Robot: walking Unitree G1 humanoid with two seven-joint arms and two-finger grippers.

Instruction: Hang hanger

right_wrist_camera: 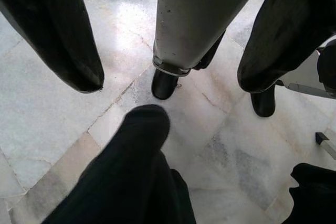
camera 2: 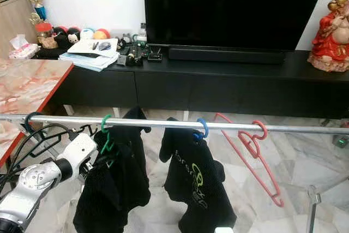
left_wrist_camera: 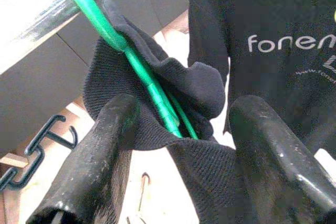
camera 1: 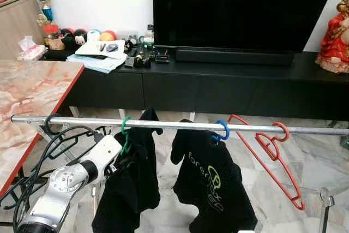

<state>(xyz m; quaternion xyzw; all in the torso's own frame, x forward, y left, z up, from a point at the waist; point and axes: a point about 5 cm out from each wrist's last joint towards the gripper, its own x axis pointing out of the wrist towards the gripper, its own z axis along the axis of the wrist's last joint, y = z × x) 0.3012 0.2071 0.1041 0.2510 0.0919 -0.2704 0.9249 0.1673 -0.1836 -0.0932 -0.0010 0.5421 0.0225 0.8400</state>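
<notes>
The left gripper (left_wrist_camera: pixel 178 145) is held spread around the black garment (camera 1: pixel 128 184), nothing clamped (fabric bunched between its fingers). Just beyond, the green hanger (camera 1: pixel 125 132) is hooked over the metal rail (camera 1: pixel 180 126); further along, a red hanger (camera 1: pixel 270 154) is hung.

You have a green hanger (camera 1: pixel 125 135) with a black shirt (camera 1: pixel 131 184) on it, and its hook sits over the long silver rail (camera 1: pixel 180 126). A blue hanger (camera 1: pixel 221 130) holds another black shirt with writing (camera 1: pixel 212 189) just beside it on the same rail. A bare red hanger (camera 1: pixel 272 156) hangs tilted near the rail's right end.
</notes>
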